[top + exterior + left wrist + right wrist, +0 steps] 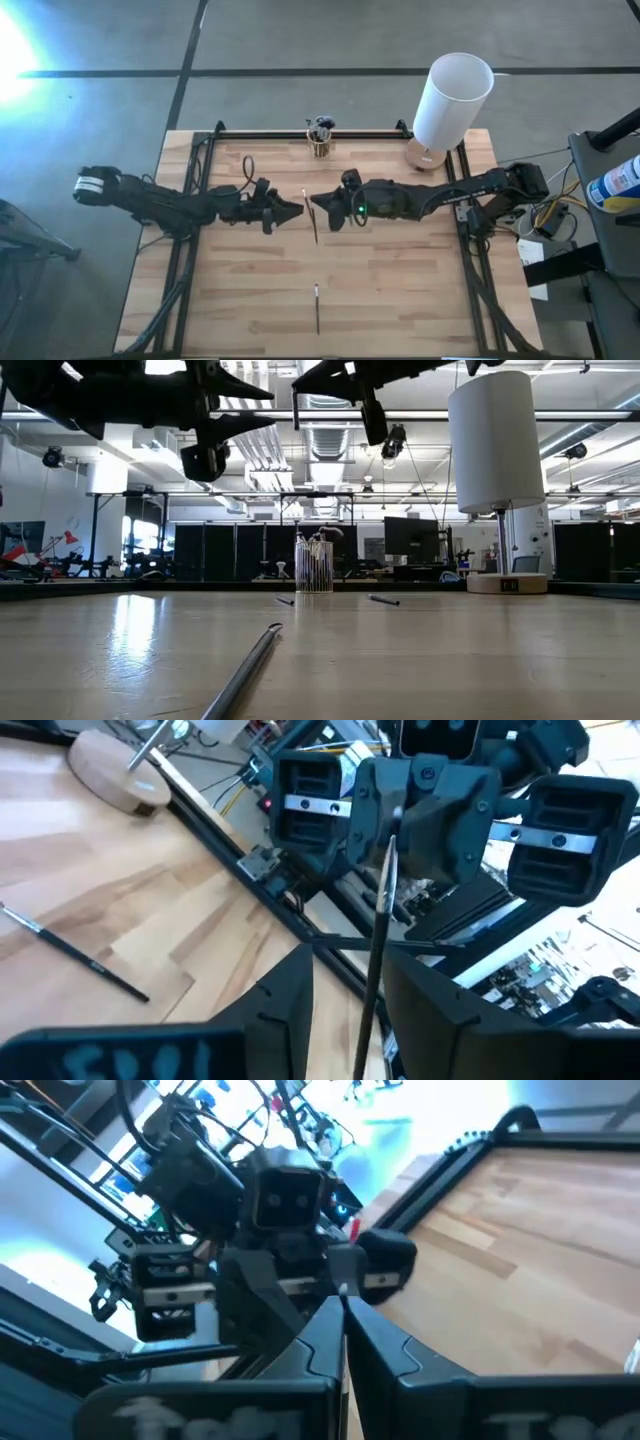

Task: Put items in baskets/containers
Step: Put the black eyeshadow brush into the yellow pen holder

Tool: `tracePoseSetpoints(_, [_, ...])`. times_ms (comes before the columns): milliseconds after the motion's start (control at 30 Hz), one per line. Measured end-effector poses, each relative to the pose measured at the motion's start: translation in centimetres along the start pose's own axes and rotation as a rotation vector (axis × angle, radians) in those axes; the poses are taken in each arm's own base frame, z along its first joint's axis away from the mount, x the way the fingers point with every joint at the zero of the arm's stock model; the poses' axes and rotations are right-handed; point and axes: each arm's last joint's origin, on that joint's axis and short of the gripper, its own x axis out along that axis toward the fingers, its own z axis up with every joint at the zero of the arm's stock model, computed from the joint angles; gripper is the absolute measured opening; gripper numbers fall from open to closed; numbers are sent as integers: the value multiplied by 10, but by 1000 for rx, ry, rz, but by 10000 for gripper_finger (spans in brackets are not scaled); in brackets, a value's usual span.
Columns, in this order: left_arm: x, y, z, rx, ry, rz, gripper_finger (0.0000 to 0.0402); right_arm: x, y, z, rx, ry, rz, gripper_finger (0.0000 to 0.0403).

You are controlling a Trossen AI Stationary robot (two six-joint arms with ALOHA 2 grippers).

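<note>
Over the middle of the table my right gripper (318,207) is shut on a thin dark brush (311,220) held well above the wood. Facing it, my left gripper (298,210) is open. Its two fingers (290,1005) stop just short of the brush's shaft (372,990) without touching it. The small glass cup (320,142) stands at the far edge with several brushes upright in it. One more brush (317,305) lies flat near the front edge. Another (70,955) lies on the wood under the arms. My right gripper pinches the brush between its two fingertips (392,820), close to the brush's far, light-tipped end. The fingers come in about level from the table's right and lie across the brush. The brush is lifted clear, and its longer part reaches toward the near edge.
A tall white cylinder (452,95) on a round wooden base (425,155) stands at the far right corner. A black rail frame (300,131) runs round the table. The low view shows two short brushes (383,600) lying in front of the cup (313,567).
</note>
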Motion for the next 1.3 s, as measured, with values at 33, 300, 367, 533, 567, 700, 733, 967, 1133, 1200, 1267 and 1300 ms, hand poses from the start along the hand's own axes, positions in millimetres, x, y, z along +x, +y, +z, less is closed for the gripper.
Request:
tracePoseSetpoints(33, [0,0,1,0,-6,-1,114,0,1,1,-6,-3,2,8])
tracePoseSetpoints(300, [0,-1,11,-2,-78,-40,115,1,2,8,-13,-28,11,8])
tracePoseSetpoints(367, [1,-1,13,0,-78,-46,115,1,2,9,-21,-37,18,8])
tracePoseSetpoints(533, [6,-10,23,46,-92,-74,115,2,2,12,-22,-56,27,8])
tracePoseSetpoints(567, [7,-11,25,53,-83,-77,115,2,3,13,-22,-59,30,8])
tracePoseSetpoints(700, [15,-14,30,81,-53,-72,115,2,2,15,-25,-64,30,8])
tracePoseSetpoints(733, [17,-14,31,85,-44,-69,115,2,2,15,-25,-68,33,8])
tracePoseSetpoints(967, [29,-14,34,121,-26,-79,112,2,3,16,-35,-76,45,8])
tracePoseSetpoints(1133, [29,-12,39,138,-31,-79,62,2,3,16,-41,-76,49,8])
tracePoseSetpoints(1200, [28,-11,41,140,-29,-91,25,1,3,18,-41,-84,45,8])
tracePoseSetpoints(1267, [28,-10,43,141,-36,-85,13,1,4,19,-55,-95,37,10])
tracePoseSetpoints(1300, [28,-8,44,142,-36,-81,13,0,4,19,-65,-101,32,12])
